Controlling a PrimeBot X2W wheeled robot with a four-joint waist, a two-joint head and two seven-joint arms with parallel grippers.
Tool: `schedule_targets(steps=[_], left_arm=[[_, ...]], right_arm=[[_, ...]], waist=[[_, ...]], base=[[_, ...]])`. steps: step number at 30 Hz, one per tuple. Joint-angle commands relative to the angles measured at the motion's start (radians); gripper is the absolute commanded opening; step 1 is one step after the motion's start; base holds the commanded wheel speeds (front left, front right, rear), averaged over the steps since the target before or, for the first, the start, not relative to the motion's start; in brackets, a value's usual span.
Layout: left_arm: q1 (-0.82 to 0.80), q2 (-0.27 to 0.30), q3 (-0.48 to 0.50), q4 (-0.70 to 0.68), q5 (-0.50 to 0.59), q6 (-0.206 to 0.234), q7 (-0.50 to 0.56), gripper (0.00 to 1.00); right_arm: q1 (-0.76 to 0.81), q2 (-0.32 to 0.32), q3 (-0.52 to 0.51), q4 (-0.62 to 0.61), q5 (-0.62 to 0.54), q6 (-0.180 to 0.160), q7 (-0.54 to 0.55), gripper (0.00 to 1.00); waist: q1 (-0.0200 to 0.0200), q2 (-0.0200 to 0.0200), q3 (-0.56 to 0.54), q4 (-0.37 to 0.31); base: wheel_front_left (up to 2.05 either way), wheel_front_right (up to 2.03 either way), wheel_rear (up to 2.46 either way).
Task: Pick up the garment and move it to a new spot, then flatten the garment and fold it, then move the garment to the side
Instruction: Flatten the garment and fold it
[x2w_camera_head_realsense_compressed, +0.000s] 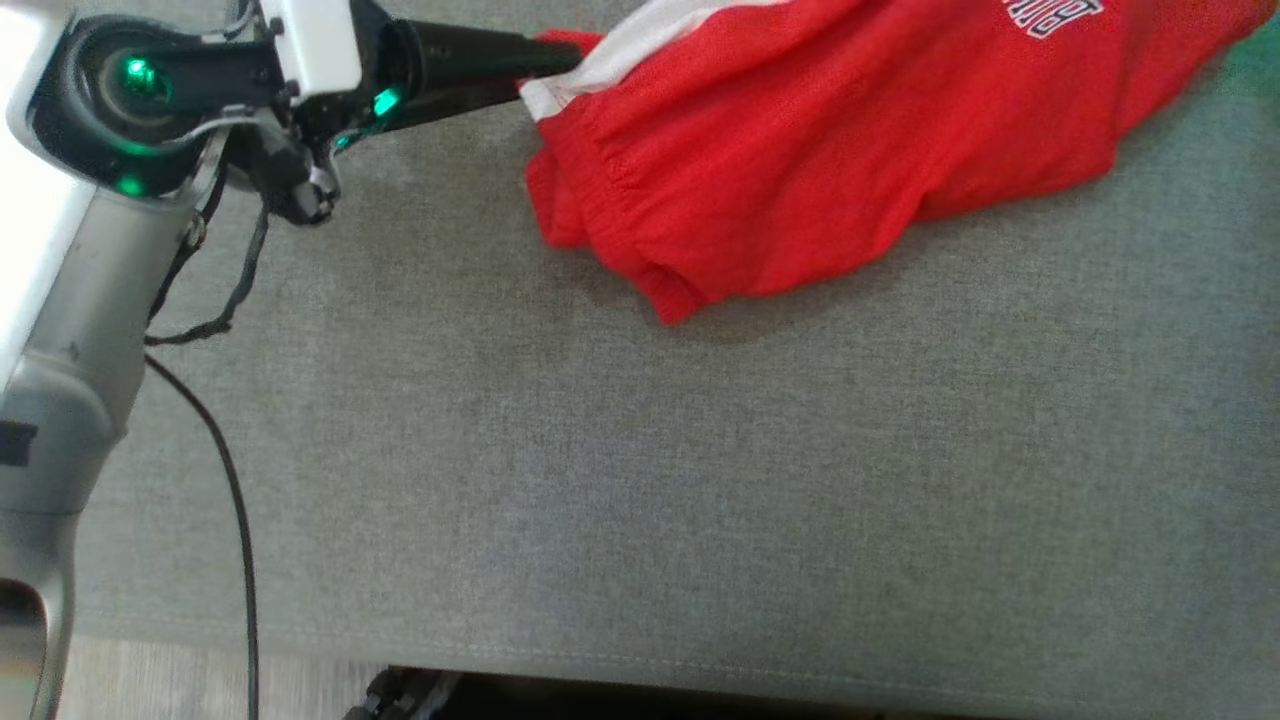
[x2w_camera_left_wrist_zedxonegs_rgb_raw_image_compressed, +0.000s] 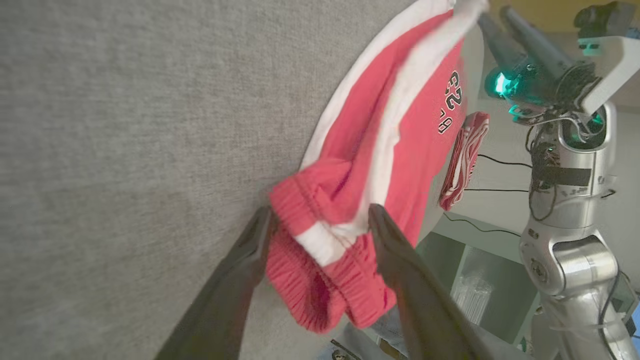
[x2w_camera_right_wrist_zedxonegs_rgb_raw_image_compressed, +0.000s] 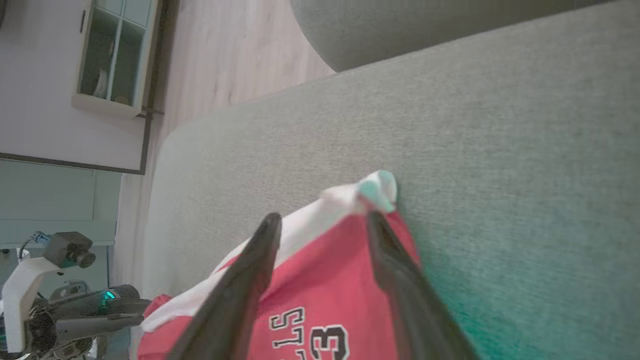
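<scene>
Garment (x2w_camera_head_realsense_compressed: 800, 150), one pair of red shorts with white stripes, lies bunched toward the back edge of the grey sofa seat (x2w_camera_head_realsense_compressed: 700, 480), well apart from its front edge. The left gripper (x2w_camera_head_realsense_compressed: 572, 58) has its fingers (x2w_camera_left_wrist_zedxonegs_rgb_raw_image_compressed: 240, 280) open around the elastic waistband. The right gripper (x2w_camera_right_wrist_zedxonegs_rgb_raw_image_compressed: 322, 220) is open at the white corner at the opposite end, and the cloth lies on the seat between them. Judged from this, the task is at an early stage: the garment lies with an open gripper at each end, but it is neither flat nor folded, and the final move aside remains. Count: one garment, two grippers, one sofa seat.
</scene>
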Motion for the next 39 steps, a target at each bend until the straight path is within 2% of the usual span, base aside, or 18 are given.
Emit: schedule_targets(steps=[1,6,10,14,16,21,22,23,28,29,32,34,37,39], left_arm=[[-0.039,0.055,0.037,-0.016,0.019,-0.011,0.001,1.00],[-0.032,0.084,0.019,0.009,0.057,-0.030,-0.005,1.00],[-0.029,0.106,0.012,0.003,0.115,-0.087,-0.067,1.00],[-0.005,0.113,0.034,-0.015,0.223,-0.176,-0.275,1.00],[0.022,0.114,0.046,-0.022,0.306,-0.192,-0.428,1.00],[0.136,0.096,0.054,-0.067,0.529,-0.141,-0.823,1.00],[0.136,0.096,0.054,-0.067,0.529,-0.141,-0.823,1.00],[0.167,0.088,0.051,-0.086,0.562,-0.127,-0.888,1.00],[0.338,0.036,0.028,-0.190,0.715,-0.020,-1.173,1.00],[0.399,0.010,0.020,-0.224,0.776,0.029,-1.223,1.00],[0.490,-0.040,0.031,-0.272,0.869,0.090,-1.243,1.00],[0.550,-0.083,0.065,-0.316,0.950,0.115,-1.244,1.00],[0.654,-0.161,0.127,-0.361,1.027,0.117,-1.244,1.00],[0.712,-0.203,0.158,-0.369,1.066,0.096,-1.244,1.00]], right_arm=[[0.002,0.007,-0.020,-0.035,0.000,0.007,-0.020,1.00],[0.063,0.011,-0.037,-0.115,0.004,0.007,-0.105,1.00],[0.127,-0.004,-0.055,-0.204,-0.029,0.007,-0.255,1.00],[0.215,-0.024,-0.062,-0.274,-0.093,0.007,-0.463,1.00],[0.264,-0.032,-0.061,-0.282,-0.122,0.007,-0.565,1.00],[0.370,-0.048,-0.031,-0.211,-0.192,0.007,-0.744,1.00],[0.370,-0.048,-0.031,-0.211,-0.192,0.007,-0.744,1.00],[0.386,-0.048,-0.026,-0.185,-0.196,0.007,-0.761,1.00],[0.416,-0.041,0.013,-0.049,-0.216,0.007,-0.768,1.00],[0.415,-0.041,0.034,-0.003,-0.220,0.007,-0.735,1.00],[0.398,-0.047,0.058,0.071,-0.227,0.007,-0.684,1.00],[0.382,-0.049,0.075,0.118,-0.231,0.007,-0.641,1.00],[0.355,-0.052,0.104,0.191,-0.244,0.007,-0.558,1.00],[0.336,-0.045,0.110,0.242,-0.239,0.007,-0.503,1.00]], waist=[[-0.0002,0.0000,-0.013,0.000],[-0.0002,0.0000,-0.065,-0.002],[-0.0002,0.0000,-0.120,0.001],[-0.0002,0.0000,-0.176,0.004],[-0.0002,0.0000,-0.204,0.007],[-0.0002,0.0000,-0.247,0.032],[-0.0002,0.0000,-0.247,0.032],[-0.0002,0.0000,-0.251,0.039],[-0.0002,0.0000,-0.253,0.083],[-0.0002,0.0000,-0.249,0.103],[-0.0002,0.0000,-0.239,0.130],[-0.0002,0.0000,-0.233,0.149],[-0.0002,0.0000,-0.225,0.172],[-0.0002,0.0000,-0.221,0.185]], base=[[0.00,0.00,0.00],[0.00,0.00,0.00],[0.00,0.00,0.00],[0.00,0.00,0.00],[0.00,0.00,0.00],[0.00,0.00,0.00],[0.00,0.00,0.00],[0.00,0.00,0.00],[0.00,0.00,0.00],[0.00,0.00,0.00],[0.00,0.00,0.00],[0.00,0.00,0.00],[0.00,0.00,0.00],[0.00,0.00,0.00]])
